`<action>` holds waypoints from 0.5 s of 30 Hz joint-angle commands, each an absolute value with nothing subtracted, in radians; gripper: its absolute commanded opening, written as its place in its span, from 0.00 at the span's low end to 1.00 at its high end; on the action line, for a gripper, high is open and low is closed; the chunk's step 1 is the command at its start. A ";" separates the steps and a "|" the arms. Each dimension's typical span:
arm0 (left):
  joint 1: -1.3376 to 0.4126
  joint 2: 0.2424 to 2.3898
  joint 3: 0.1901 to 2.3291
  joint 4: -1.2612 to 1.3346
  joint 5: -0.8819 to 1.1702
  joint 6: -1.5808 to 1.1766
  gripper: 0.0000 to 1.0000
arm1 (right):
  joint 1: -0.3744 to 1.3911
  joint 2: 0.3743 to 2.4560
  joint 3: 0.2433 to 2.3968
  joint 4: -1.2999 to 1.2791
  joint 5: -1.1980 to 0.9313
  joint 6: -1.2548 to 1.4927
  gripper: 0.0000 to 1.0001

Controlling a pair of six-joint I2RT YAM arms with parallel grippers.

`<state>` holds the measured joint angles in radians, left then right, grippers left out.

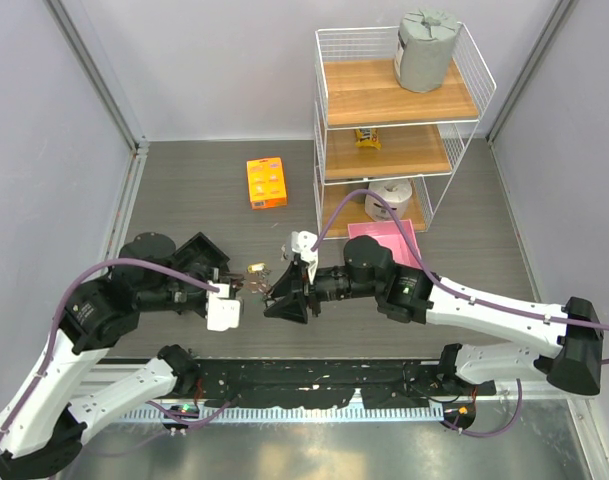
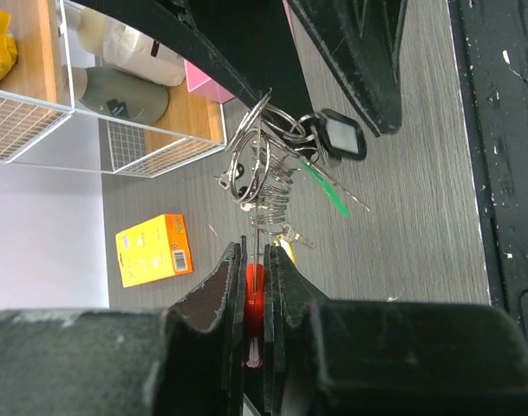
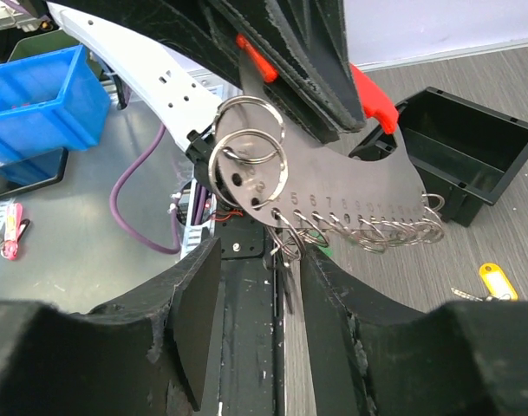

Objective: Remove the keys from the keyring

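My left gripper (image 2: 257, 251) is shut on the red fob (image 2: 254, 295) of the keyring (image 2: 257, 165) and holds it above the table. In the right wrist view the keyring (image 3: 333, 186) is a silvery numbered plate with several small rings. A dark-headed key (image 2: 339, 139) and a green tag (image 2: 327, 185) hang from it. My right gripper (image 3: 259, 260) is open, its jaws on either side of a thin key (image 3: 285, 273) that hangs below the plate. From above, both grippers (image 1: 242, 288) (image 1: 276, 296) meet near the table's front. A yellow-headed key (image 3: 493, 280) lies loose on the table.
An orange box (image 1: 267, 182) lies at the back of the table. A white wire shelf (image 1: 394, 120) and a pink tray (image 1: 389, 240) stand at the back right. A black bin (image 3: 463, 147) and a blue bin (image 3: 38, 95) show in the right wrist view.
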<state>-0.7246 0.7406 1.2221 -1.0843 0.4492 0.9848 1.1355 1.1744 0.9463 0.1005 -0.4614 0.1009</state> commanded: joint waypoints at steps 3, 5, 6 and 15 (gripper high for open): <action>-0.727 0.713 1.258 -1.051 0.485 0.994 0.00 | 1.141 1.175 0.976 0.179 -0.391 0.095 0.45; -0.727 0.707 1.253 -1.046 0.489 0.989 0.00 | 1.141 1.177 0.970 0.189 -0.382 0.098 0.42; -0.727 0.706 1.252 -1.042 0.491 0.988 0.00 | 1.140 1.180 0.969 0.195 -0.380 0.100 0.37; -0.727 0.692 1.229 -1.025 0.479 0.970 0.00 | 1.141 1.157 0.957 0.167 -0.373 0.118 0.05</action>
<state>-0.7246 0.7074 1.2217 -1.0832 0.4572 0.9794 1.1374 1.1809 0.9463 0.1417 -0.3981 0.1116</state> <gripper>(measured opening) 0.129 0.081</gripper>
